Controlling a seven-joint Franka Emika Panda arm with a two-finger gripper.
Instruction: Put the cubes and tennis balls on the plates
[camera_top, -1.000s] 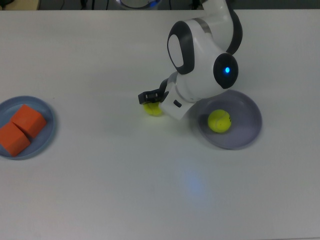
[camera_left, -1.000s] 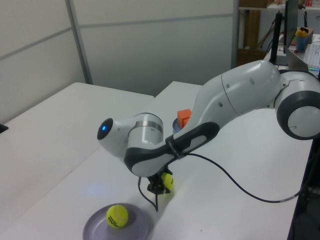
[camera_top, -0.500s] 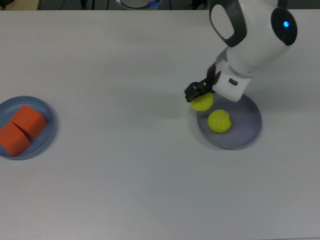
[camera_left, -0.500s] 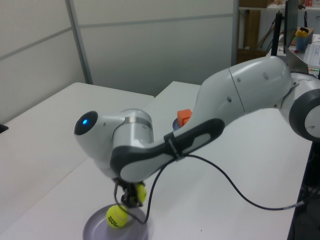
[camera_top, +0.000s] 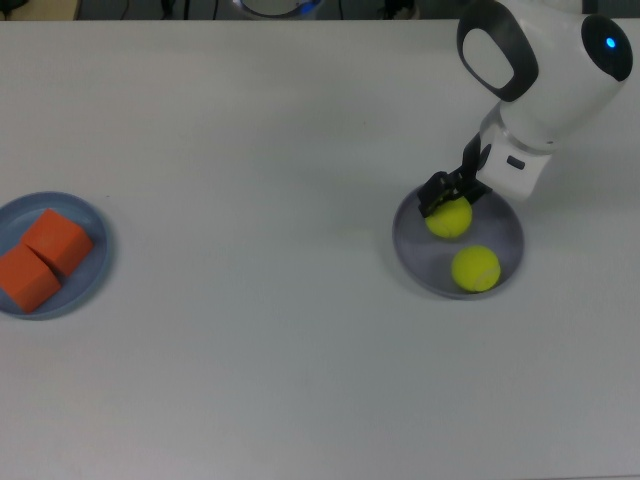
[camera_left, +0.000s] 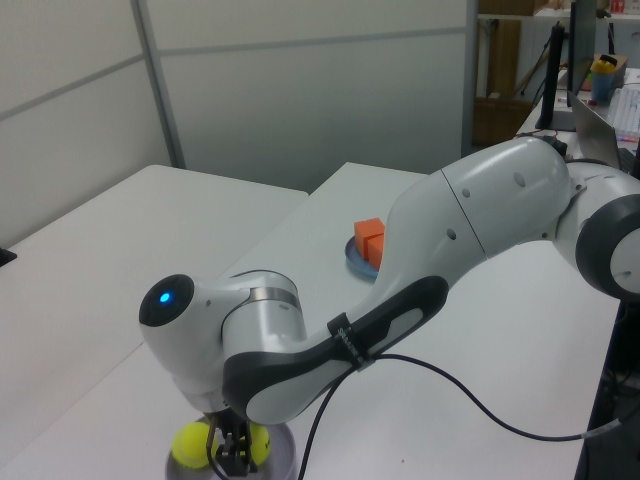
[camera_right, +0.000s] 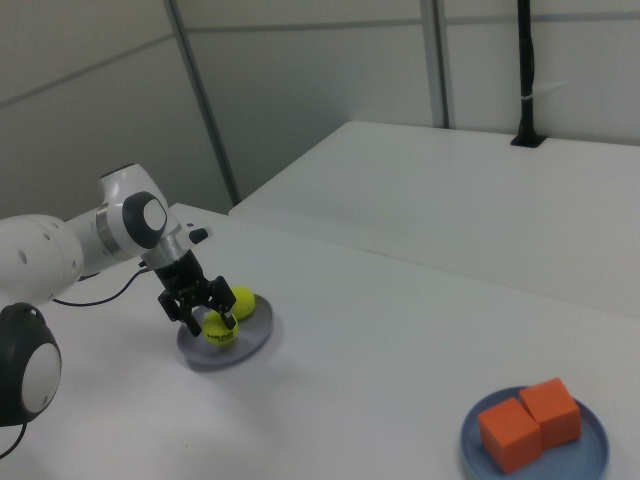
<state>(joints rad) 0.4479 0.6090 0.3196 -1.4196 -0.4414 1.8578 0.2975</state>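
My gripper (camera_top: 448, 203) is opening to let go of a yellow-green tennis ball (camera_top: 449, 219) that sits low over the lavender plate (camera_top: 506, 230) on the top view's right. A second tennis ball (camera_top: 475, 268) lies on the same plate, just beside the first one. In the right view the gripper (camera_right: 212, 318) straddles the nearer ball (camera_right: 218, 327), with the other ball (camera_right: 241, 300) behind it. Two orange cubes (camera_top: 58, 240) (camera_top: 25, 279) rest side by side on the light blue plate (camera_top: 92, 276) at the top view's far left. In the left view the arm covers part of the lavender plate.
The white arm (camera_top: 545, 80) reaches in from the top view's upper right, and its cable (camera_left: 480, 395) trails over the table in the left view. The white table (camera_top: 250, 350) lies between the two plates. A table seam and wall panels show in the right view.
The gripper carried its ball from the table onto the lavender plate and came down. The ball lying there rolled toward the top view's lower right.
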